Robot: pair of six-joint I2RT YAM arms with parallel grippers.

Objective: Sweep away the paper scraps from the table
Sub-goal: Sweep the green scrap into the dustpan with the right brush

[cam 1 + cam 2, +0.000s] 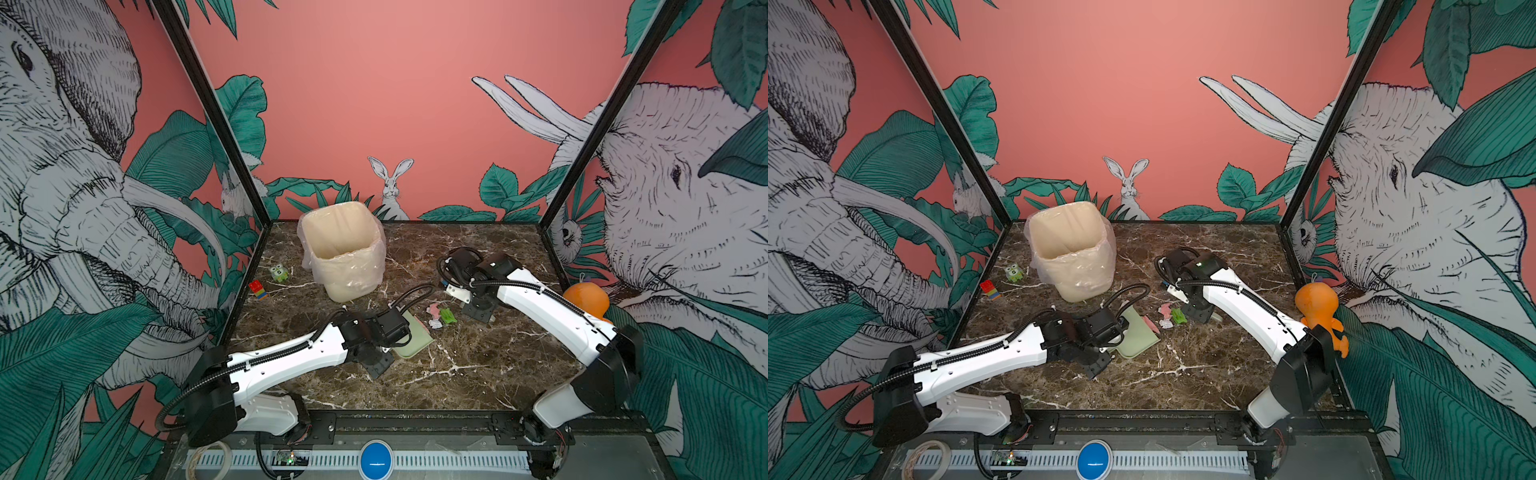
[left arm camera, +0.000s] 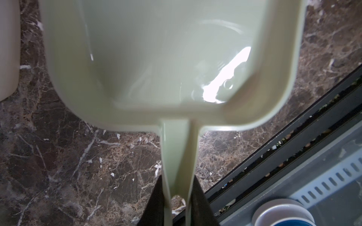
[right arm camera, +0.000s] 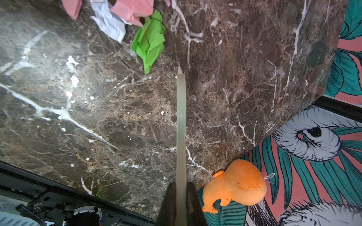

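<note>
The paper scraps (image 1: 440,313) are a small pink, white and green cluster near the middle of the table (image 1: 478,365), also seen in the other top view (image 1: 1169,313). A pale green dustpan (image 1: 413,340) lies just left of them, its inside (image 2: 156,58) bare. My left gripper (image 2: 177,180) is shut on the dustpan's handle. My right gripper (image 3: 181,185) is shut on a thin pale green sweeper (image 3: 181,117), seen edge-on. The sweeper's tip ends a short way from the green scrap (image 3: 150,42). In a top view this gripper (image 1: 482,311) sits just right of the scraps.
A cream bin with a plastic liner (image 1: 343,249) stands at the back left. A green owl figure (image 1: 279,273) and a coloured block (image 1: 257,289) sit near the left wall. An orange plush (image 1: 586,299) rests at the table's right edge.
</note>
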